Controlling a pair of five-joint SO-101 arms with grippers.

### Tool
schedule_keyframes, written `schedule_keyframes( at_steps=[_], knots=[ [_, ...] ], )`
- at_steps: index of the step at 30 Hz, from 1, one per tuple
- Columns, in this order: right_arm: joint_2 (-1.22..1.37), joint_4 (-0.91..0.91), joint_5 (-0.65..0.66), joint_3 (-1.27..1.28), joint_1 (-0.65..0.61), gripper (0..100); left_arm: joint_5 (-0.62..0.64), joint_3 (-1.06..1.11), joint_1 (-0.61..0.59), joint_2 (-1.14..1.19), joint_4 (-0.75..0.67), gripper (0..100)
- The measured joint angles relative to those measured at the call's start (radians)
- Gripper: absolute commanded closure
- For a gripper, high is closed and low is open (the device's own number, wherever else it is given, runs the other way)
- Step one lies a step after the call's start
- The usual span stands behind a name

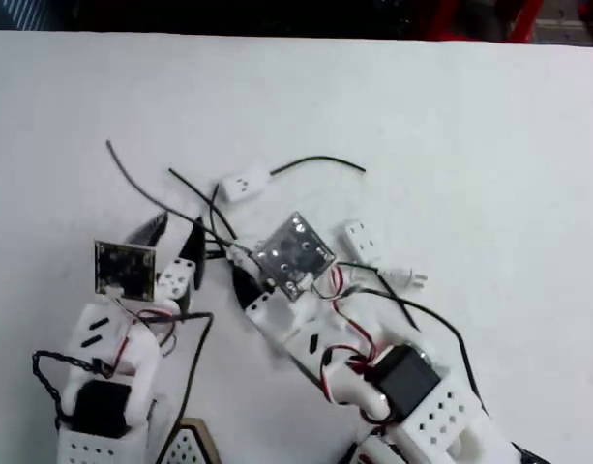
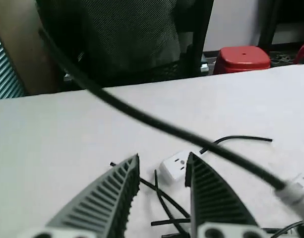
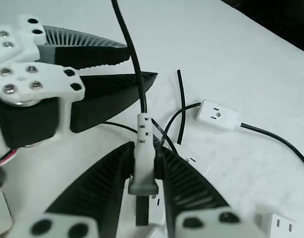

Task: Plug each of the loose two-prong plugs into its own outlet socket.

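Centrally, right claw (image 3: 144, 148) pinching plug (image 3: 143, 171) — left claw (image 2: 163, 156) agape, table (image 1: 470, 116) wide beyond.

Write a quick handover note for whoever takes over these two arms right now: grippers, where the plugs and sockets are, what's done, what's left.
Left gripper: open, empty, pointing at the white outlet socket with a black cord ahead of it.
Right gripper: shut on a white plug on a black cord, close beside the left gripper.
More white outlet sockets and a second white two-prong plug lie loose on the white table.
Done: nothing plugged in; the sockets look unoccupied.
Left: seat the held plug, then the loose one.
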Motion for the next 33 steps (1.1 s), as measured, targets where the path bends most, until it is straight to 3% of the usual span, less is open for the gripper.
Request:
schedule_keyframes(
  at_steps=[10, 21, 27, 33],
  knots=[
    [0.068, -0.002, -0.002, 0.000, -0.057, 98.1, -0.106, -0.094, 0.199, -0.011, 0.044, 83],
    [0.068, 0.000, -0.002, 0.000, -0.049, 98.1, -0.158, -0.184, 0.226, -0.012, 0.175, 83],
    [0.068, -0.006, -0.046, 0.000, 0.180, 98.1, -0.213, -0.218, 0.155, 0.003, 0.322, 76],
    [0.068, -0.075, -0.180, 0.009, 0.400, 98.1, -0.256, -0.265, 0.089, 0.270, 0.381, 76]
  ],
)
